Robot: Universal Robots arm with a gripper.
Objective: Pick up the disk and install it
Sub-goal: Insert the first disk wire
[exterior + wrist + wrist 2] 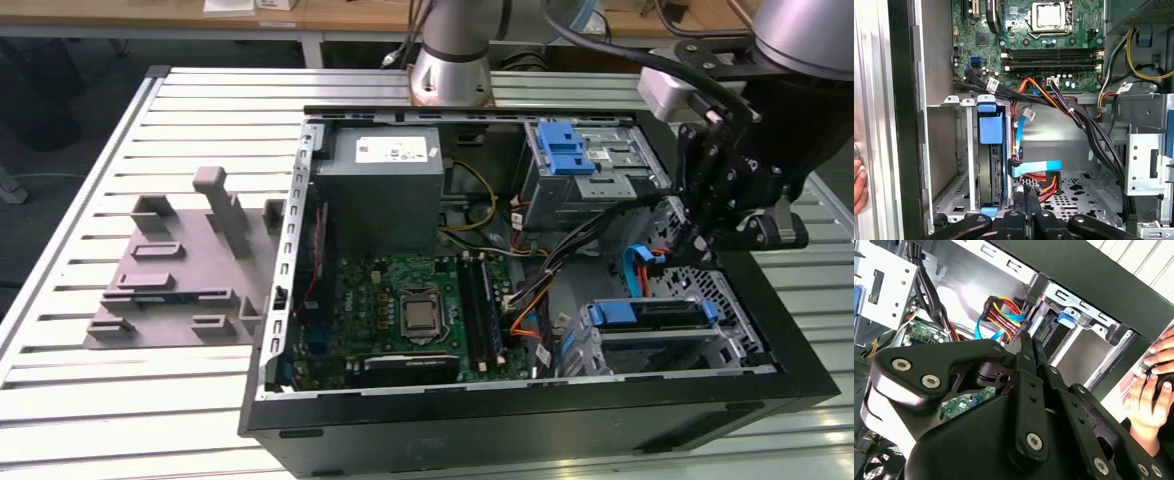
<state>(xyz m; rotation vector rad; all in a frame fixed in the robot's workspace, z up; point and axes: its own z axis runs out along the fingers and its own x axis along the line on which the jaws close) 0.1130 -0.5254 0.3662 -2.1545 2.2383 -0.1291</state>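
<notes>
Hovering inside case (534, 420), pincer (1026, 197) fingers pressed together, empty; disk (990, 160) apparently seated in bay beside it

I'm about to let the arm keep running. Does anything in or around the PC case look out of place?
Yes: a person's hands are off to the side of the case, clear of the gripper, which is shut and low beside the drive cage where the disk sits. Inside, nothing looks damaged or spilled.

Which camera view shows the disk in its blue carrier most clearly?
The first wrist view: the disk stands edge-on in its bay, blue carrier facing the camera. The exterior view shows it smaller, from above. The second wrist view shows its blue tab behind the gripper.
</notes>
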